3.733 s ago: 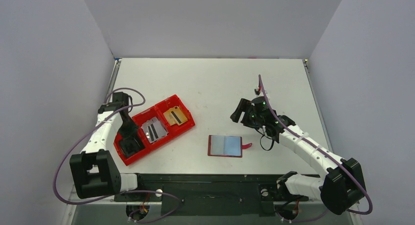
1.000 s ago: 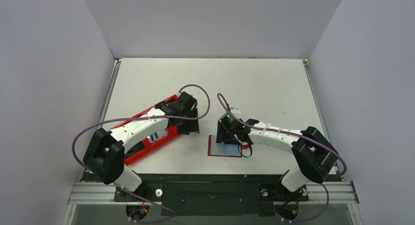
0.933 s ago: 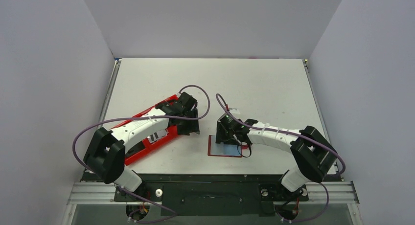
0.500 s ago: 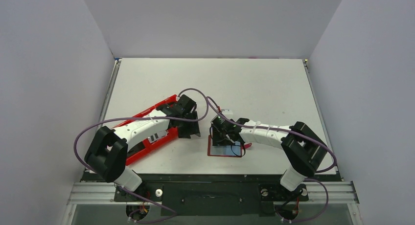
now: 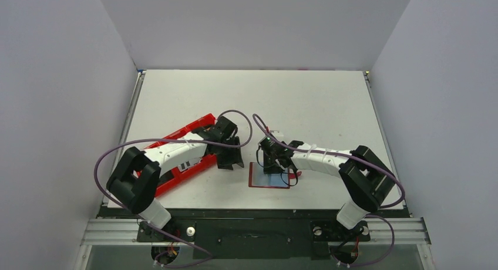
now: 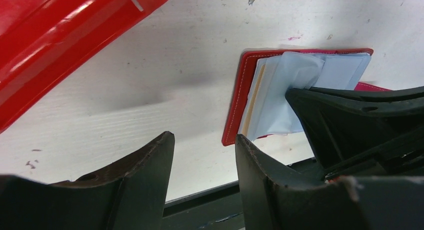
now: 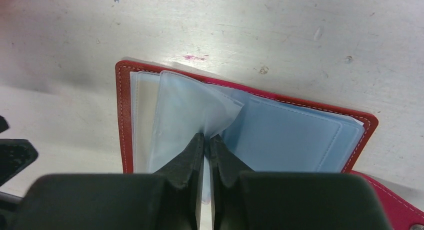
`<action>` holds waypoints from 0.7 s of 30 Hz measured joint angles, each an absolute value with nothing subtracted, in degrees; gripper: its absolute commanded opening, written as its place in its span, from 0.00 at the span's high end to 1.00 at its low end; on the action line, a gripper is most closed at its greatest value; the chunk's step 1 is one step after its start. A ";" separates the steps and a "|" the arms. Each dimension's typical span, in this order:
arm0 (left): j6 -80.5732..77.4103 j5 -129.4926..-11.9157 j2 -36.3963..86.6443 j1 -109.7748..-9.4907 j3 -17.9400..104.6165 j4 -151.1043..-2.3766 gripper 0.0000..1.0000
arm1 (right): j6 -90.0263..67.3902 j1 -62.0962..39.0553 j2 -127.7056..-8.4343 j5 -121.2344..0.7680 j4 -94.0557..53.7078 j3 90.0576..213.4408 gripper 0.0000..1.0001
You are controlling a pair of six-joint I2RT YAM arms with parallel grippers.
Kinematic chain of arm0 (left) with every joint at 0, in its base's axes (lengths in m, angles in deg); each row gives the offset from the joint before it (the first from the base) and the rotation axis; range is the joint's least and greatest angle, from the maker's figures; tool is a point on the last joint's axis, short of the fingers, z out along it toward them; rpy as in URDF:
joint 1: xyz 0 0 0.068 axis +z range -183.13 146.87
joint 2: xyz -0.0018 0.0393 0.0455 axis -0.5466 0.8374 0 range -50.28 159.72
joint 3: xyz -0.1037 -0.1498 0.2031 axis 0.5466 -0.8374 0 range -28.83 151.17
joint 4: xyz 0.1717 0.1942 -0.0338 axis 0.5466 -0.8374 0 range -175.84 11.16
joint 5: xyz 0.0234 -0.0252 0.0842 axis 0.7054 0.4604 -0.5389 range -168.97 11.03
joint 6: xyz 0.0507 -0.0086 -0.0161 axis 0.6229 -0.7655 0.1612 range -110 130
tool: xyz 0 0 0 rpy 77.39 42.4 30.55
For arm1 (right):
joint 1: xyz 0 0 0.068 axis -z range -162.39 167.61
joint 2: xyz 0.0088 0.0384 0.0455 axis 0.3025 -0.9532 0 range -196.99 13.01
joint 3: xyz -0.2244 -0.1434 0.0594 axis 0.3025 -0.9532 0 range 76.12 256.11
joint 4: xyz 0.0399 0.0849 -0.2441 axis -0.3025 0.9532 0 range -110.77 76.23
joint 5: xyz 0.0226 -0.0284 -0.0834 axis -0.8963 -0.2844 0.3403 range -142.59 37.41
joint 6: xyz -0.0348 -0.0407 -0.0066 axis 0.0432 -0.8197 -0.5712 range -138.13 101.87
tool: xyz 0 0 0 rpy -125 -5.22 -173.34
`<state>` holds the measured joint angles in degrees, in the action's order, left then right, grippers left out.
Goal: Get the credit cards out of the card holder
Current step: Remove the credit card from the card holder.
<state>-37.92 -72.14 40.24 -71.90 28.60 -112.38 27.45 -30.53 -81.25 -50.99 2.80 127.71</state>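
No writing, brand, number or sign can be read anywhere; the card holder (image 7: 300, 135), the red tray (image 6: 60, 45) and the surface (image 7: 250, 20) carry no legible marking.

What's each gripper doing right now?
Left gripper: open, holding nothing.
Right gripper: closed, pinching a pale blue sleeve of the card holder.

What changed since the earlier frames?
Both arms swung inward to the card holder. The right claw came down and closed on a pale blue sleeve; the left claw left the tray and hovers open beside the holder. Holder and tray stayed put.
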 measured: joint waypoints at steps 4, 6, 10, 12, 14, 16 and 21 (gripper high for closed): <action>-38.01 -70.54 41.97 -72.49 28.55 -110.88 0.64 | 27.49 -28.13 -80.55 -55.05 0.25 125.46 1.00; -38.05 -69.67 42.88 -72.95 28.55 -110.07 0.69 | 27.56 -26.60 -80.02 -57.85 -1.68 124.01 1.00; -37.99 -68.05 44.87 -73.78 28.55 -108.60 0.80 | 28.61 -23.47 -79.72 -64.38 -7.01 121.28 1.00; -37.90 -67.41 46.03 -74.21 28.60 -107.97 0.83 | 29.02 -22.36 -79.74 -66.81 -8.91 120.34 1.00; -37.81 -66.82 46.97 -74.58 28.75 -107.58 0.86 | 29.33 -21.33 -80.02 -69.28 -10.97 119.53 1.00; -37.81 -66.36 47.91 -75.07 29.17 -107.16 0.86 | 29.70 -20.81 -80.46 -71.01 -12.63 119.16 1.00; -37.77 -65.47 49.46 -76.03 30.15 -105.80 0.86 | 30.71 -20.37 -81.42 -74.13 -16.45 118.68 1.00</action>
